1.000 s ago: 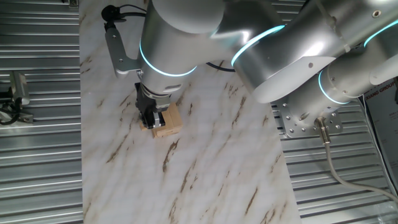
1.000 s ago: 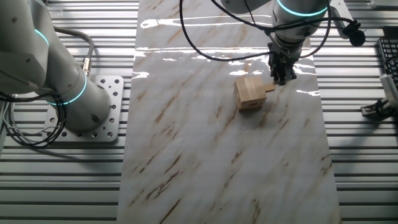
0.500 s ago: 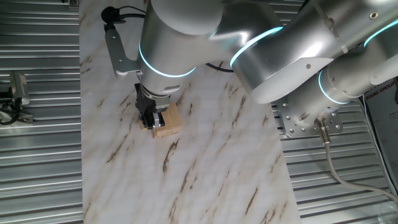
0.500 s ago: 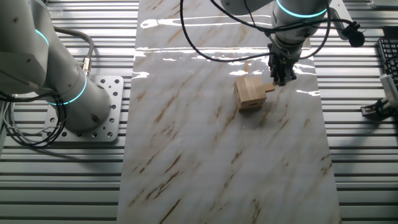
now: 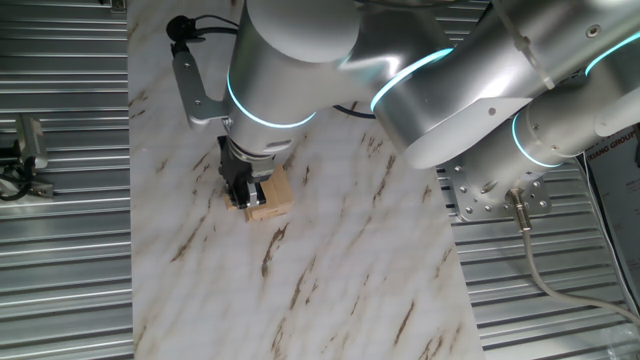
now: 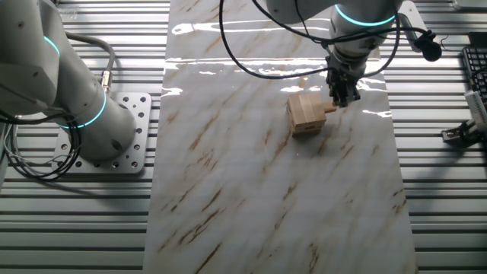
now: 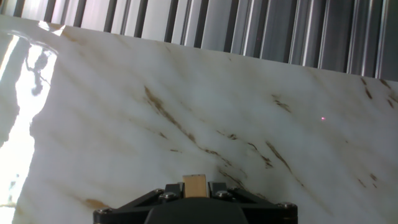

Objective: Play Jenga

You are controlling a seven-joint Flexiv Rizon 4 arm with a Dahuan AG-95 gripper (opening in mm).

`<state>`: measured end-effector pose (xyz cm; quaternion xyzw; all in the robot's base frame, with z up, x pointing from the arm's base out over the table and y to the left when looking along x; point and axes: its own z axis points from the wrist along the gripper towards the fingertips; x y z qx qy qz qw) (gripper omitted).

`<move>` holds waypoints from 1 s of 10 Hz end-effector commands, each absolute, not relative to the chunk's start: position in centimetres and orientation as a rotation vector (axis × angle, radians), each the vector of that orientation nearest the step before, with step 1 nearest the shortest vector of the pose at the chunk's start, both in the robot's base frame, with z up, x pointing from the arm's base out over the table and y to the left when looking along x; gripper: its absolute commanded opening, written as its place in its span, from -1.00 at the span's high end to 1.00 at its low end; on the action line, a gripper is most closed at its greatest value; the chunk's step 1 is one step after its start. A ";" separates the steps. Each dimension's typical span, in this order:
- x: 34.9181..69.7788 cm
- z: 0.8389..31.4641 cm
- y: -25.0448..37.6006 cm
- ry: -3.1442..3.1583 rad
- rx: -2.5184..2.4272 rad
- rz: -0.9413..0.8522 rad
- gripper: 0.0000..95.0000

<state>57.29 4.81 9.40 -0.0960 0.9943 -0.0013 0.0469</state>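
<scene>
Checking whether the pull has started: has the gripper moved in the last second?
Yes, slightly. The gripper, shut on a block, has edged down, not away from the Jenga stack.

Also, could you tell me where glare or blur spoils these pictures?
Other fixed view: white glare streaks the far marble table edge; the Jenga stack stays sharp. Hand view: a blown-out patch at left, and the block between the gripper fingers looks soft. One fixed view: evenly lit, but the arm hides part of the stack.

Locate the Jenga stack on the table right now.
In the other fixed view the Jenga stack sits on the marble table toward its far right part, with the gripper at one protruding block on its right side.
</scene>
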 end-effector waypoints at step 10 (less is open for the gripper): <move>57.2 8.9 4.7 3.030 -0.313 0.005 0.20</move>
